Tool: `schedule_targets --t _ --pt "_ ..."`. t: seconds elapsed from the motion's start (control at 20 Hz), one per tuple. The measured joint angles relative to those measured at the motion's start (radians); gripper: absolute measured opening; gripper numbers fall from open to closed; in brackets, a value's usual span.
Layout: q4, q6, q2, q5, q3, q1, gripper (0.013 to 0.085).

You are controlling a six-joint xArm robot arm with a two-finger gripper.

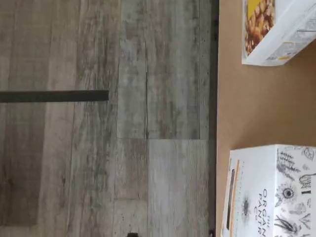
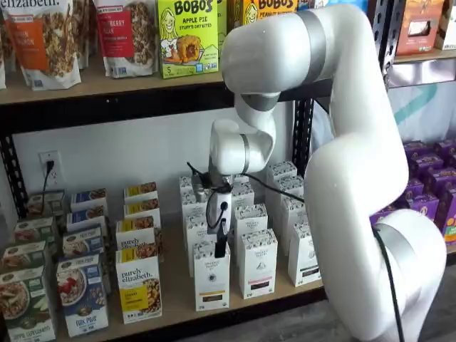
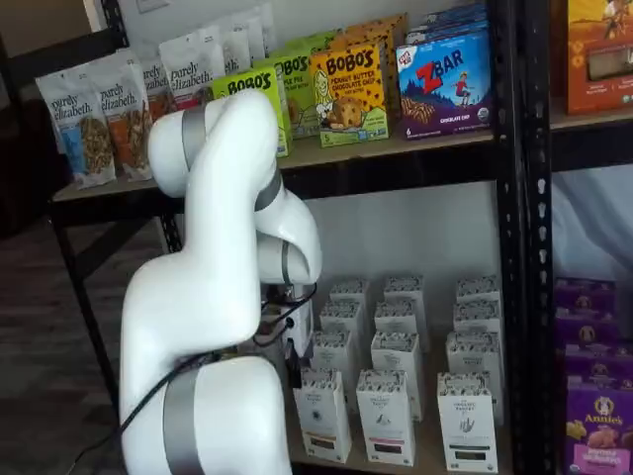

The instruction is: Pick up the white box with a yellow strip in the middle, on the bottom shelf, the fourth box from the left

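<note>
The white box (image 2: 211,279) stands at the front of the bottom shelf (image 2: 173,303), a tall white carton with a speckled top and a dull strip low on its face. It also shows in a shelf view as the white box (image 3: 321,416). The wrist view catches the white box (image 1: 274,192) with a yellow strip along one edge, on the tan board (image 1: 247,108). My gripper (image 2: 220,249) hangs just in front of and above this carton, its black fingers pointing down over the carton's top. Only a side-on sliver shows of the gripper (image 3: 294,368). It holds nothing and stands open.
A pinkish-strip white carton (image 2: 258,263) stands right of the target, with more rows behind. A purely elizabeth box (image 2: 139,285) with a yellow label stands to its left and shows as a granola box (image 1: 276,29). Grey plank floor (image 1: 123,123) lies beyond the shelf edge. Purple boxes (image 2: 427,199) fill the neighbouring rack.
</note>
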Motion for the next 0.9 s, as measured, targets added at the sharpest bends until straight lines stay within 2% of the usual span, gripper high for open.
schedule_targets --t 0.15,0.5,0.9 --pt "0.002 0.001 0.026 0.001 -0.026 0.003 0.085" --pt "0.051 -0.042 0.094 -0.037 -0.087 0.004 0.085" --pt "0.011 -0.028 0.19 -0.044 -0.19 -0.018 0.085"
